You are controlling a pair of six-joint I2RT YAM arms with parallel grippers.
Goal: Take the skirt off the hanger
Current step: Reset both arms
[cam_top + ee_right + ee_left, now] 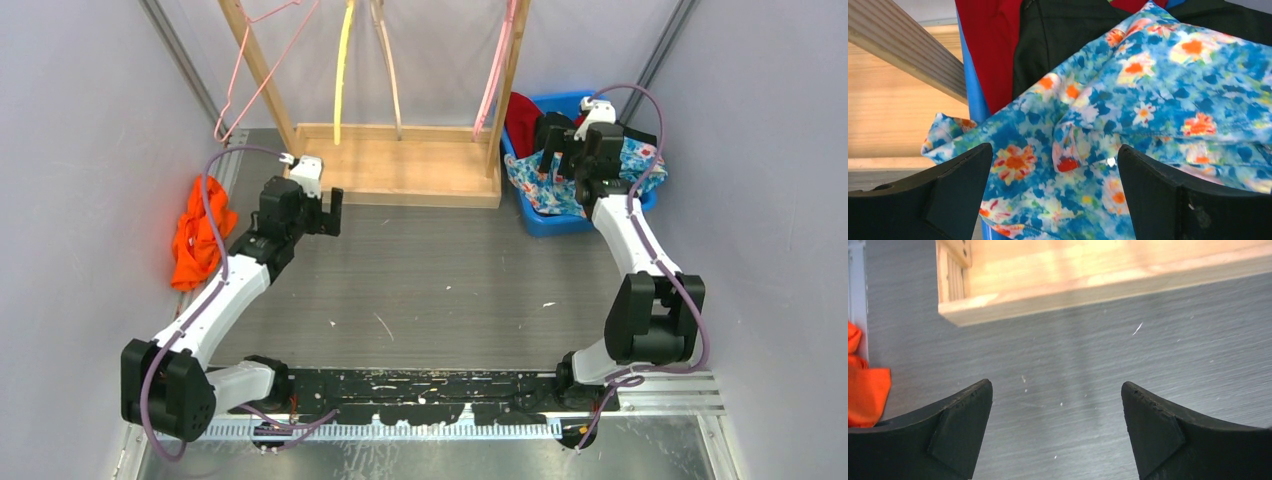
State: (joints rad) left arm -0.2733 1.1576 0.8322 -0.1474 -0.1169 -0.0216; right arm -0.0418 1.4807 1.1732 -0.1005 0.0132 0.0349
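The skirt (1158, 95) lies heaped in the bin (563, 227), no hanger seen on it, so the right tool (1055, 165) hangs released over it and the left tool (1057, 400) hovers released above the surface (1158, 345).

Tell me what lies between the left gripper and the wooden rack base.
Only bare grey table lies between the left gripper and the wooden rack base; the left wrist view shows it.
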